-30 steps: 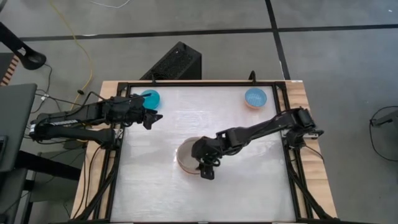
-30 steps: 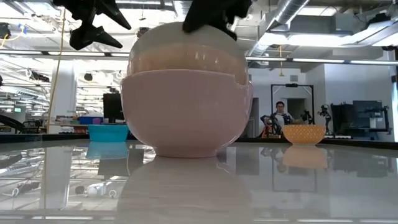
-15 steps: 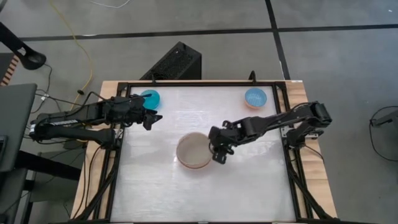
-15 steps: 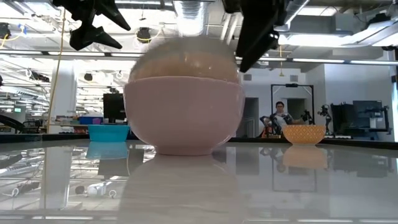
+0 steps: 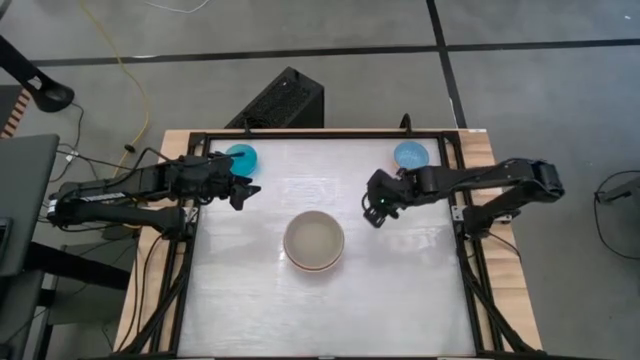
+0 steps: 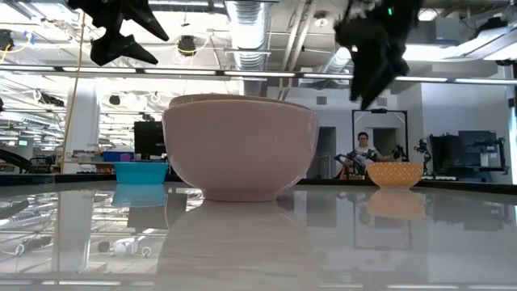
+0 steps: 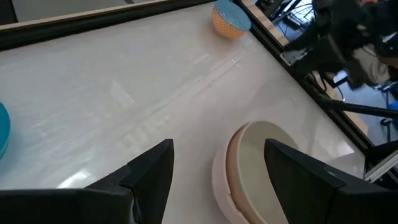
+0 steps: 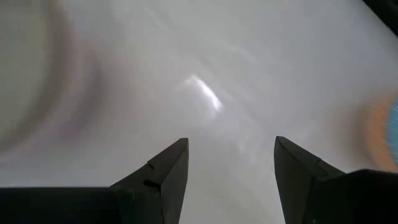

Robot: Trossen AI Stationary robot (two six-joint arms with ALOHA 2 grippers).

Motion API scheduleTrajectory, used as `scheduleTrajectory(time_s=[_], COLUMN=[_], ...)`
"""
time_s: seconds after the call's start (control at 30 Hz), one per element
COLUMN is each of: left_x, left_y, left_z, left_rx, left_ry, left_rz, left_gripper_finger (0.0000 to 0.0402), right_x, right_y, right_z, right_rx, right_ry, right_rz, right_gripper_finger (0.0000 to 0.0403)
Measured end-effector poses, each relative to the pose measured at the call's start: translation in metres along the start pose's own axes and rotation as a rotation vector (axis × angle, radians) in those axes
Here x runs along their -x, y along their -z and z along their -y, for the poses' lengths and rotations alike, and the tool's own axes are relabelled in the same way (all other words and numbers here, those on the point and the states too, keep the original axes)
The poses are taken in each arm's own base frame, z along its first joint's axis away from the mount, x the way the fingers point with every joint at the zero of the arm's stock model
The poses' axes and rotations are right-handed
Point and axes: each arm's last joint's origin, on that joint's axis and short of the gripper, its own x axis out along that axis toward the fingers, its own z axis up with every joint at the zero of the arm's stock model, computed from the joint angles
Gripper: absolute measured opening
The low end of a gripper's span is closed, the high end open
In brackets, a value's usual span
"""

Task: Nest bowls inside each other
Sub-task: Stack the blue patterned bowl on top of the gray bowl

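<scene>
A salmon-pink bowl (image 5: 314, 242) stands on its base at the table's middle, with a beige-grey bowl (image 7: 264, 155) nested level inside it; only the inner rim (image 6: 234, 100) shows above the pink one in the low view. A cyan bowl (image 5: 242, 157) sits at the far left. A small bowl, blue inside and orange outside (image 5: 411, 155), sits at the far right. My right gripper (image 5: 375, 210) hangs open and holds nothing, above the table between the stack and the far-right bowl. My left gripper (image 5: 243, 190) waits open beside the cyan bowl.
A black frame (image 5: 460, 200) borders the white tabletop on all sides. Bare table lies near the front edge and between the stack and both small bowls. A person (image 6: 363, 153) sits in the room far behind the table.
My right gripper has drawn away from the stack's near rim and gone toward the table's far right, toward the blue-and-orange bowl, turning as it went. The inner bowl, tilted high in the pink bowl a second ago, has settled level inside it.
</scene>
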Motion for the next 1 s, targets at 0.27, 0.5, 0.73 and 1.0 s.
scheduleTrajectory(time_s=[0.27, 0.5, 0.73, 1.0], left_x=[0.000, 0.000, 0.000, 0.000], left_y=[0.004, 0.006, 0.005, 0.005], left_z=[-0.003, -0.004, -0.004, -0.004], left_rx=[0.005, 0.024, 0.057, 0.094], left_ry=[-0.030, -0.033, -0.032, -0.047], left_rz=[-0.039, -0.065, -0.063, -0.046], left_gripper_finger=[0.0238, 0.0238, 0.0238, 0.0238], right_x=[-0.023, -0.031, -0.035, -0.034], right_y=[0.010, 0.002, -0.005, -0.005], right_z=[0.057, 0.110, 0.154, 0.179], right_rx=[-0.033, -0.051, -0.118, -0.144], right_ry=[0.125, 0.087, -0.059, -0.106], right_rz=[-0.069, -0.092, -0.097, -0.076], right_gripper_finger=[0.0201, 0.0201, 0.0200, 0.0200])
